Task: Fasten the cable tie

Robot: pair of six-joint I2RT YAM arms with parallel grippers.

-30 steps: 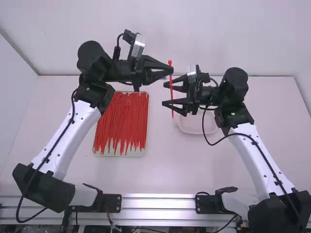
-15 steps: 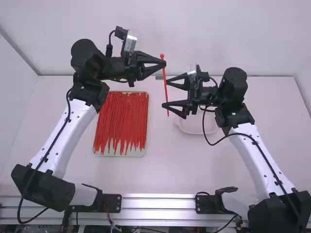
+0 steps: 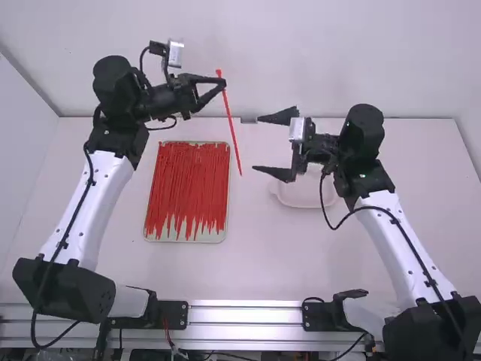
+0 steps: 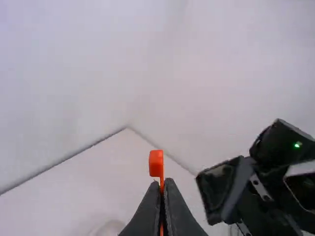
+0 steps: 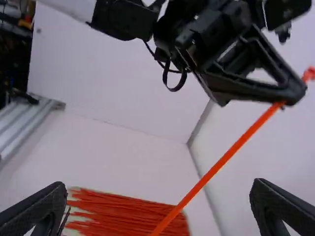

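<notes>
My left gripper (image 3: 217,81) is raised high over the back of the table, shut on a red cable tie (image 3: 231,128) just below its head (image 4: 156,162). The strap hangs down and to the right, loose at its lower end. In the right wrist view the same tie (image 5: 231,156) runs slantwise out of the left gripper (image 5: 290,93). My right gripper (image 3: 263,144) is to the right of the strap, open wide with nothing between its fingers, and apart from the tie.
A tray (image 3: 188,235) with several red cable ties (image 3: 189,188) lies on the white table under the left arm. A white bowl (image 3: 301,198) sits below the right gripper. The table's front and right side are bare.
The left gripper has drawn back to the left, carrying the tie away from the right gripper. The right gripper, which bracketed the strap, has opened wider and is now clear of it.
</notes>
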